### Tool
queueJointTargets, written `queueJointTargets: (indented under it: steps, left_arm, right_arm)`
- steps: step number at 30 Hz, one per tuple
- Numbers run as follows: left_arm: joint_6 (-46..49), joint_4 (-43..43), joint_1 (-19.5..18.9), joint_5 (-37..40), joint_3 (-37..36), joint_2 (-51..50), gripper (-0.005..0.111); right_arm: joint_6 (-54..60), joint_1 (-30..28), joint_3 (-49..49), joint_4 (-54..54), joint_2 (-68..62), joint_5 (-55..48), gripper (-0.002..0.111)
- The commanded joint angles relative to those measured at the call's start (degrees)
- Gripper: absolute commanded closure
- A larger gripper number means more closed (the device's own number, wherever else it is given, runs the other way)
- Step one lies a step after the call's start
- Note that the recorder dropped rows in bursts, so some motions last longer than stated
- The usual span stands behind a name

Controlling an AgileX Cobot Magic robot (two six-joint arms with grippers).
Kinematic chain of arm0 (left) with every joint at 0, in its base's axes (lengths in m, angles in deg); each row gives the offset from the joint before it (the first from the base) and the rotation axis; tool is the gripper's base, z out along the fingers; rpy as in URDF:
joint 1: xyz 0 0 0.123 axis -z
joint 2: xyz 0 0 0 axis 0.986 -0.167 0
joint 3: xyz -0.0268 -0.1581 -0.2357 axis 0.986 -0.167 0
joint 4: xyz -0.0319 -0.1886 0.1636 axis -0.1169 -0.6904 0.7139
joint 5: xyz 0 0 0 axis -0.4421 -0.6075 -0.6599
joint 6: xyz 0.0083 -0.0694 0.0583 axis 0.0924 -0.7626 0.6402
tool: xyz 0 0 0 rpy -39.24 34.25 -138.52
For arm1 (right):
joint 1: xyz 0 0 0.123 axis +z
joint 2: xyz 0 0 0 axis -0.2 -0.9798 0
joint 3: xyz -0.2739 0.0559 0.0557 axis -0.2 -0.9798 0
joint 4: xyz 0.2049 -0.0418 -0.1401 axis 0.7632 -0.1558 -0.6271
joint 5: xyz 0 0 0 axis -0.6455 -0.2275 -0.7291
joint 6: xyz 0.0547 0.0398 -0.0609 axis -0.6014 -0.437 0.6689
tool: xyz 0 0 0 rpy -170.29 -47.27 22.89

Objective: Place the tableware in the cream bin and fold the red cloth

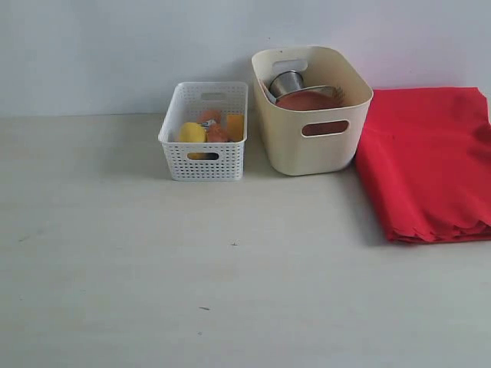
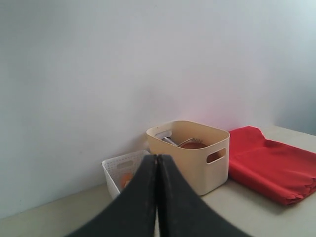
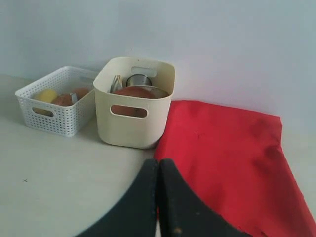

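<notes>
1. Left gripper [image 2: 157, 159]: your fingers are pressed together and carry nothing. It hangs above the table [image 1: 230, 291], well short of both containers.

2. White perforated basket [image 1: 205, 162]: straight ahead of your left gripper. It holds food only, including a yellow lemon [image 1: 192, 133]. It is not part of the job.

3. Cream bin [image 1: 295, 153]: ahead of both grippers and just beside the basket, with a narrow gap between them. The steel cup [image 1: 287, 81] and round brown plate [image 1: 307, 100] sit inside. The smaller pieces cannot be made out. No tableware lies on the open table, so that half looks done.

4. Red cloth [image 1: 426, 161]: lies flat in layers, touching or nearly touching the bin's far side. Its long axis runs from the wall out towards your arms, and the scalloped edge is at the end nearer you. It looks folded at least once.

5. Right gripper [image 3: 158, 163]: your fingers are pressed together and empty. The cloth begins just ahead of the fingertips and spreads away from the bin. From your left gripper it lies beyond the bin, well apart. Any further fold is best done by your right arm, working along that long axis.
</notes>
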Motion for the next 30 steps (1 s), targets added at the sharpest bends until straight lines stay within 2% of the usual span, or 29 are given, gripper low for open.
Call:
queueJointTargets:
  steps: [1, 19, 24, 30]
  left_arm:
    - [-0.37, 0.91, 0.45, 0.51, -0.21, 0.17, 0.106]
    - [-0.37, 0.91, 0.45, 0.75, -0.21, 0.17, 0.106]
    - [-0.37, 1.3, 0.32, 0.48, -2.83, 0.17, 0.106]
    - [-0.37, 10.07, 0.23, -2.06, -8.67, 0.17, 0.106]
  right_arm:
    - [-0.31, 0.12, -0.34, 0.37, 0.32, 0.42, 0.108]
    - [-0.31, 0.12, -0.34, 0.37, 0.32, 0.42, 0.108]
    - [-0.31, 0.12, -0.34, 0.37, 0.32, 0.42, 0.108]
    - [-0.31, 0.12, -0.34, 0.37, 0.32, 0.42, 0.108]
